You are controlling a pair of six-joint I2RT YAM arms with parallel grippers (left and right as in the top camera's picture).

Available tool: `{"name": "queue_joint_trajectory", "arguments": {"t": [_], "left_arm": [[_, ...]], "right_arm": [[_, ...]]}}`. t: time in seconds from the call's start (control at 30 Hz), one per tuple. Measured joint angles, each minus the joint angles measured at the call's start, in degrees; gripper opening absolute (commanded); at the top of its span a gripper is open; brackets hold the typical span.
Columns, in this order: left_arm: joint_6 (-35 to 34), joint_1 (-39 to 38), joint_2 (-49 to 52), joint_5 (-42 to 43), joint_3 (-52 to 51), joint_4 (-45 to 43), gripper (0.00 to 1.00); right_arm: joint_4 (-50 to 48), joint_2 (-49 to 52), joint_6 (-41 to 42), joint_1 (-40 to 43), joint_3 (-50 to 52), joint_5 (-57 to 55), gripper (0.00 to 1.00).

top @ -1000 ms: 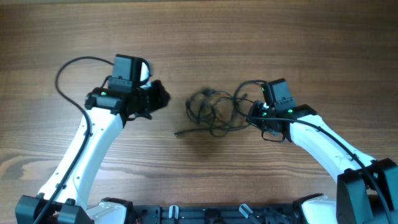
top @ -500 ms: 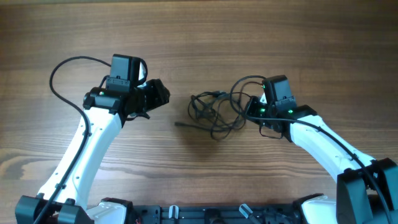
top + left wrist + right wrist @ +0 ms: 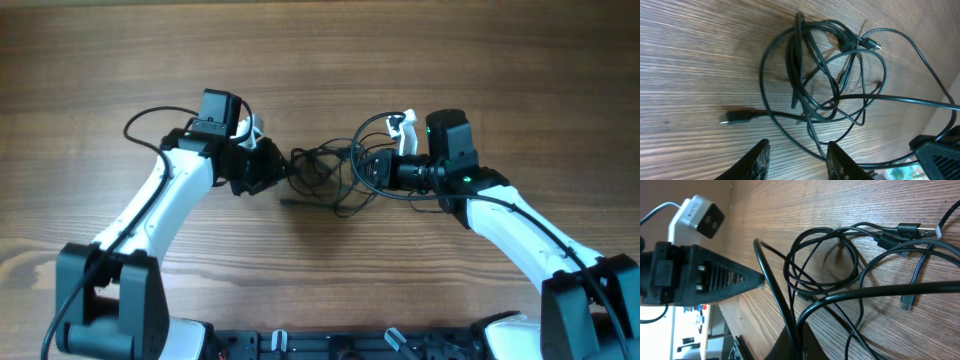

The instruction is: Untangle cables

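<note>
Black cables (image 3: 325, 178) lay in a loose tangle on the wooden surface (image 3: 320, 60), between the two arms. The left pincer (image 3: 280, 172) sat at the tangle's left edge. Its fingers (image 3: 760, 159) were spread apart low over the wood and gripped nothing, while one strand curved past their tips. The right pincer (image 3: 362, 168) was pressed together on a strand of the cables at the tangle's right side. A small dark plug (image 3: 735, 118) lay flat on the wood, clear of the knot. A silvery-tipped plug (image 3: 927, 231) stuck out of the tangle's edge.
</note>
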State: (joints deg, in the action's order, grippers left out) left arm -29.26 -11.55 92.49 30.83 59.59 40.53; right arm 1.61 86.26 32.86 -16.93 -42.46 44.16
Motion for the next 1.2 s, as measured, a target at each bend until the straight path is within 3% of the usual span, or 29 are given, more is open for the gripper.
{"name": "queue_joint_trajectory", "arguments": {"t": [0.3, 0.57, 1.2], "left_arm": [[-7.65, -2.08, 3.21, 2.93, -0.11, -4.76, 0.24], [-14.64, -2.27, 3.21, 2.93, -0.13, -6.10, 0.31], [-18.93, -6.51, 3.21, -3.28, -0.13, -7.13, 0.34]], "right_arm": [[0.00, 0.00, 0.00, 0.00, 0.00, 0.42, 0.04], [0.00, 0.00, 0.00, 0.00, 0.00, 0.39, 0.04], [0.39, 0.00, 0.02, 0.00, 0.00, 0.39, 0.04]]}}
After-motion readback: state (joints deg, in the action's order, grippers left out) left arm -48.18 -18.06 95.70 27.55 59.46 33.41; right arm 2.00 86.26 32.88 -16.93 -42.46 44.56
